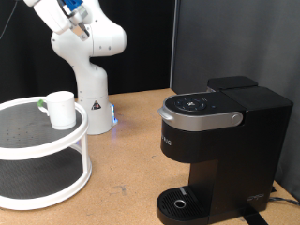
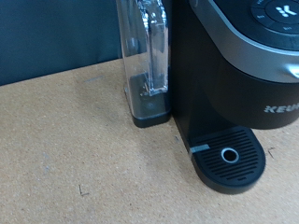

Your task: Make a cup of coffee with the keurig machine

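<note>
exterior view shows the cup (image 1: 62, 109) on the white rack (image 1: 56, 150), well apart from the keurig machine (image 1: 220, 150). i judge it light, rigid, slippery; handle or rim grips best. gripper at the top of the view, jaws untellable.

Brown particleboard tabletop (image 1: 122, 159); dark backdrop (image 1: 169, 37) behind; white two-tier round rack (image 1: 37, 155) at exterior view's left.

The keurig machine (image 2: 234, 84) stands on a wooden table (image 2: 65, 149), its round drip base (image 2: 229, 157) bare.
</note>
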Tool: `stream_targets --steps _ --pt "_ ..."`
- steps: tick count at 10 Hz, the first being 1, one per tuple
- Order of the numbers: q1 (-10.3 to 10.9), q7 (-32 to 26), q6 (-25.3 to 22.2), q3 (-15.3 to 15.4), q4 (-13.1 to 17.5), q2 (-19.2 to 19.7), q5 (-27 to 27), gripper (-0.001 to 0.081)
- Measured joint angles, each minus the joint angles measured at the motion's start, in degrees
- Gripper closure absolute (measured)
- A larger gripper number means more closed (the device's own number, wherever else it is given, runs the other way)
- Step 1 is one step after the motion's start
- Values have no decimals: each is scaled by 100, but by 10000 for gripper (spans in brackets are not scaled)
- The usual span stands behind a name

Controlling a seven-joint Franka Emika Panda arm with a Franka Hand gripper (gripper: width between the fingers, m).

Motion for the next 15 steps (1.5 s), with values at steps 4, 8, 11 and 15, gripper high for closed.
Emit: stream_targets --steps 4,8,11,15 --pt "-58 -182 -142 -136 -60 -131 -37 805" --pt "-448 -506 -505 -645 -32 -490 -367 805" --pt "-653 -626 -921 -1022 161 -637 -643 805" --pt "-684 -871 -1054 -1328 243 -633 -1165 805"
